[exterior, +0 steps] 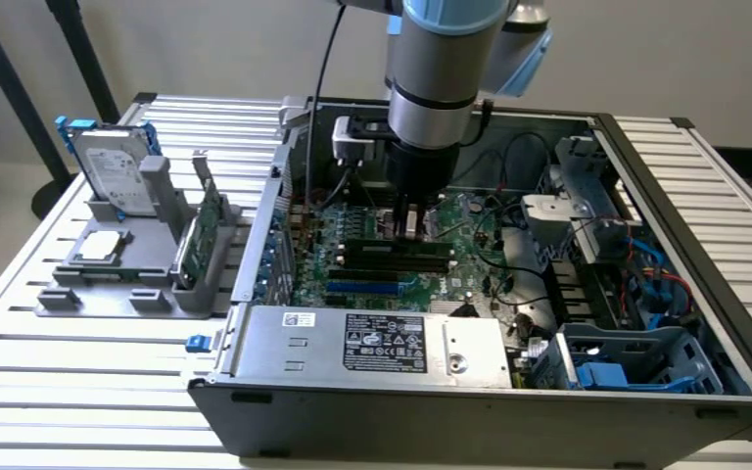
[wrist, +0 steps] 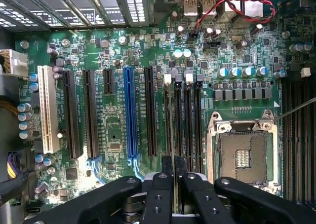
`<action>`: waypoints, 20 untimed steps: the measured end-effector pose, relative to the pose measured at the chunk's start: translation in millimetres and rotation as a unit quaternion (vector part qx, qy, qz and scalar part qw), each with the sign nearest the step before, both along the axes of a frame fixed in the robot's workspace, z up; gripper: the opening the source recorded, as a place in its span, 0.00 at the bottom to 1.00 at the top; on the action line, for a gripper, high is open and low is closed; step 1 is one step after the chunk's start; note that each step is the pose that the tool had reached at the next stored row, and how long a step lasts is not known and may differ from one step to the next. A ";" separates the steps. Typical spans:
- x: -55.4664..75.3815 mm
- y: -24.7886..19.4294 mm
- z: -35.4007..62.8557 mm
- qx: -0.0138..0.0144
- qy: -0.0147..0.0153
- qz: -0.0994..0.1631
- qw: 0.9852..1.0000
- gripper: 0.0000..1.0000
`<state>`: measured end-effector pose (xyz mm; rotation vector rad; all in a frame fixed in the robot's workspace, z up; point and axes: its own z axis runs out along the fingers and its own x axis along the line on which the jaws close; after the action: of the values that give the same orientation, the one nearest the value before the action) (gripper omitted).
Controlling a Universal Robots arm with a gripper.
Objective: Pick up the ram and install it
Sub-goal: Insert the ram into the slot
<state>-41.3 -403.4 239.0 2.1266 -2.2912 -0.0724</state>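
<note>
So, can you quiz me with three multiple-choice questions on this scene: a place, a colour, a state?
1. Where is the claw? A over the motherboard; B above a shelf; C on the floor.
2. The frame of the hard drive is: A red; B blue; C yellow.
3. The computer case is: A open; B closed; C upside down.
Answers: 1 A, it hangs above the green board inside the case. 2 B, blue edges show around the silver drive. 3 A, its insides are in plain view.

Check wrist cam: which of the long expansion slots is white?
The outermost slot, farthest from the CPU socket. Mid-row there is one blue slot; the rest are black.
</note>
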 end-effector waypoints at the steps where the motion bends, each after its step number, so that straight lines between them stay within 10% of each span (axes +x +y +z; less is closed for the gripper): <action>1: 0.0 0.0 -1.2 0.000 0.000 0.000 1.000 0.14; 20: 0.0 0.0 -10.6 0.000 0.002 -0.001 1.000 0.14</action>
<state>-41.3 -403.5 228.5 2.1223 -2.2916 -0.0757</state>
